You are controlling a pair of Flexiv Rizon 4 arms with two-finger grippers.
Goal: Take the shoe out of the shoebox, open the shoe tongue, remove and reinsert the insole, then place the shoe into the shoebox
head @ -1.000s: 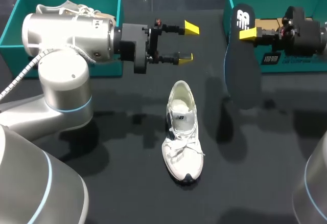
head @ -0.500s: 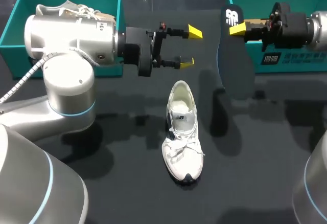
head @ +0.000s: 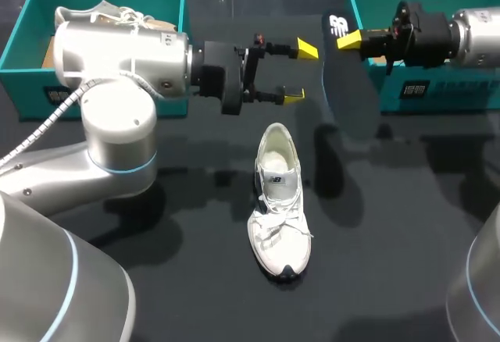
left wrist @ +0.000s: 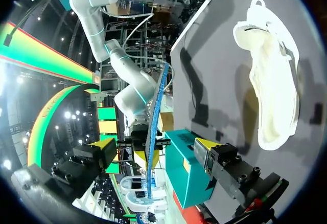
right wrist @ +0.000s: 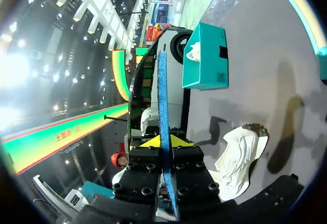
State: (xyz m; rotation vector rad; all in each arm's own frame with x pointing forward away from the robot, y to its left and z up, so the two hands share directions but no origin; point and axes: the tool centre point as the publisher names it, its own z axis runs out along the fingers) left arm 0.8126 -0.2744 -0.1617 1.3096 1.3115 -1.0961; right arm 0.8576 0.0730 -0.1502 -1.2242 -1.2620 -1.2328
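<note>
– Three frames, one second. What moves?
– Mostly the right gripper [head: 349, 40]. It carries the insole [head: 344, 76] from in front of the right box [head: 437, 96], upper right of the frame, leftward toward upper centre. The left gripper [head: 301, 73] creeps rightward to meet it.
– Claw states?
– The right one is clamped on the insole's far end. Its wrist view shows both yellow tips pressed against the insole, seen edge-on. The left one stands apart and holds nothing. In its own wrist view the insole is just ahead of the gap, untouched.
– How is the insole held?
– Roughly level, free end toward the near side, clear of the table [head: 406, 225].
– And the shoe?
– The shoe [head: 279, 201] has not moved in any of the frames. It lies flat on the table at centre frame, heel toward the grippers, toe toward the lower edge, mouth open and pale inside. Both grippers are well apart from it.
– Anything else?
– The left box [head: 23, 22], upper left, holds a second shoe [head: 117, 14], partly hidden behind the left arm.
– Reading?
– Removal looks done. With the gap between the claws closing, I judge a handover or two-handed regrip is coming before reinsertion. No contact yet.
– Risk?
– The insole looks thin and floppy. Held at one end, it could swing or bend as the left fingers close, and then miss the shoe's mouth.
</note>
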